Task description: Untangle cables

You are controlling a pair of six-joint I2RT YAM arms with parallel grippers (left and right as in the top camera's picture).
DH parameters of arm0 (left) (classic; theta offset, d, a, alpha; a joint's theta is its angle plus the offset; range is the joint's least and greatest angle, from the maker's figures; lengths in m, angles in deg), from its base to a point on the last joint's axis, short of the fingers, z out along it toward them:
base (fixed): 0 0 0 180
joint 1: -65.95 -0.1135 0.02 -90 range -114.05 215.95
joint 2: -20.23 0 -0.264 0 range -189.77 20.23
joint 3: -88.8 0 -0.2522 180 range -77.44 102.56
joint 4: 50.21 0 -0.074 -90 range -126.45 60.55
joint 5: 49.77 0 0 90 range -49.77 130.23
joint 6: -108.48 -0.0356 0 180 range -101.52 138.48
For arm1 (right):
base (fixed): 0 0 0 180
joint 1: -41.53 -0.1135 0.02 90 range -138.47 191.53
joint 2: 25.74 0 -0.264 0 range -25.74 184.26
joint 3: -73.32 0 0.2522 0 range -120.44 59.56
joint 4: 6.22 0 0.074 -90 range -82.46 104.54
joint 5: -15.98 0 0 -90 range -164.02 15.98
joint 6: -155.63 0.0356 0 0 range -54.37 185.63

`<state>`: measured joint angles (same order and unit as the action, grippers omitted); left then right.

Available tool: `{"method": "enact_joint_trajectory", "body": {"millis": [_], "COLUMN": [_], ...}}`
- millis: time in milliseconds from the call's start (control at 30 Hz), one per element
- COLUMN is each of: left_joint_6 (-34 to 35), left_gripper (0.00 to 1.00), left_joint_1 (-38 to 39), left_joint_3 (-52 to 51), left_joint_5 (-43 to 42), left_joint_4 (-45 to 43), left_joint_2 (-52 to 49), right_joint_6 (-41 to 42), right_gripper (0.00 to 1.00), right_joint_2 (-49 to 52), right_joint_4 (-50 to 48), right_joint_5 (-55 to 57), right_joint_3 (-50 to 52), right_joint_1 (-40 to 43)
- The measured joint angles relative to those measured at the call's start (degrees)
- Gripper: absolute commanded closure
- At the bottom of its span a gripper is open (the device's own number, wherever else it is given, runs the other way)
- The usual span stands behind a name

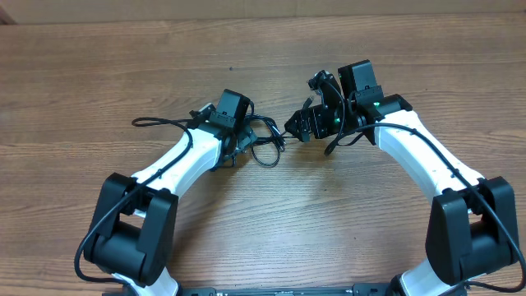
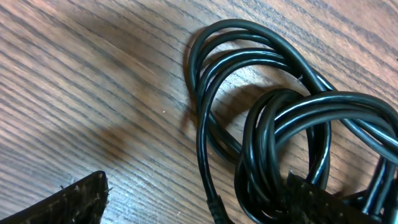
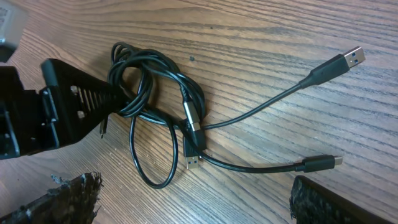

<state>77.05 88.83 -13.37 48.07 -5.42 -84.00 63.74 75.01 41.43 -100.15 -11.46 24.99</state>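
Left gripper wide, one finger in the cables; right gripper wide, empty; I judge closing now could pinch several strands, tightening the tangle.

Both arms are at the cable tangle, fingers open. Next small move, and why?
Probably close the left gripper on the cables. One of its open fingers is in the coil, while the right gripper hangs open over the loose plug ends. Pinning the coil should let the right pull an end free.
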Motion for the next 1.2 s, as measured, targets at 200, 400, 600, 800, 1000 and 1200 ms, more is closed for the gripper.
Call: {"method": "enact_joint_trajectory", "body": {"millis": [200, 400, 600, 800, 1000, 1200], "left_joint_6": [0.0, 0.0, -1.5, -3.7, -5.0, -5.5], "left_gripper": [0.17, 0.23, 0.21, 0.24, 0.51, 0.96], "left_joint_1": [0.0, 0.0, 0.0, 0.0, 0.0, 0.0], "left_joint_3": [0.0, 0.0, 0.1, 0.1, 0.1, 0.1], "left_joint_5": [-0.2, -0.4, -0.4, -0.4, -0.4, -0.4], "left_joint_4": [0.0, 3.1, 8.1, 12.8, 12.2, 9.4], "left_joint_2": [-0.2, -0.2, -0.2, -0.3, -0.4, -0.5], "right_joint_6": [0.2, 0.2, 0.2, 0.2, 0.2, 0.2], "right_gripper": [0.03, 0.03, 0.03, 0.03, 0.03, 0.03], "right_joint_2": [0.0, 0.0, 0.0, 0.0, 0.0, 0.0], "right_joint_4": [0.0, 0.0, 0.0, 0.0, 0.0, 0.0], "right_joint_5": [0.0, 0.0, 0.0, 0.0, 0.0, 0.0], "right_joint_3": [0.0, 0.0, 0.0, 0.0, 0.0, 0.0], "right_joint_1": [0.0, 0.0, 0.0, 0.0, 0.0, 0.0]}}
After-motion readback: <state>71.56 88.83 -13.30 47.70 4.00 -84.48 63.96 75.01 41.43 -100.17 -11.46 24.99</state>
